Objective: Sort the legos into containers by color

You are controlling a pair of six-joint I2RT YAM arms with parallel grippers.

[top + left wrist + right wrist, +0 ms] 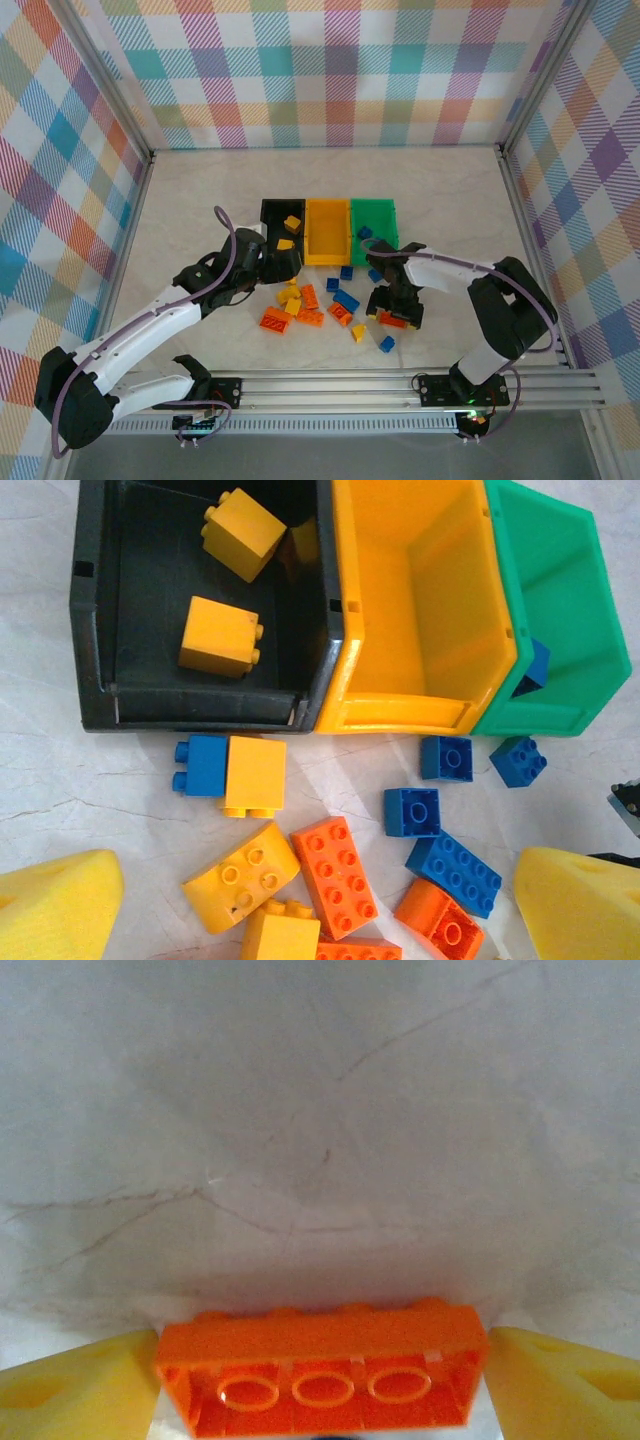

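The black bin [270, 210] [95, 630] holds two yellow bricks [220, 637]. The orange-yellow bin [327, 232] [380, 715] beside it has nothing in it. A blue brick [535, 665] lies in the green bin [373, 215] [560, 600]. Several yellow, orange and blue legos [310, 300] lie loose in front of the bins. My left gripper [283, 262] [315, 905] hangs open above that pile, at the black bin's near edge. My right gripper [395, 312] [322, 1380] is open low over the table, and an upside-down orange brick [320, 1365] fills the gap between its yellow pads.
A blue brick [387, 344] and a yellow one [358, 333] lie apart, nearer the arms. A metal rail [400, 385] runs along the near edge. Plaid walls close the table on three sides, with bare marble at the left, right and back.
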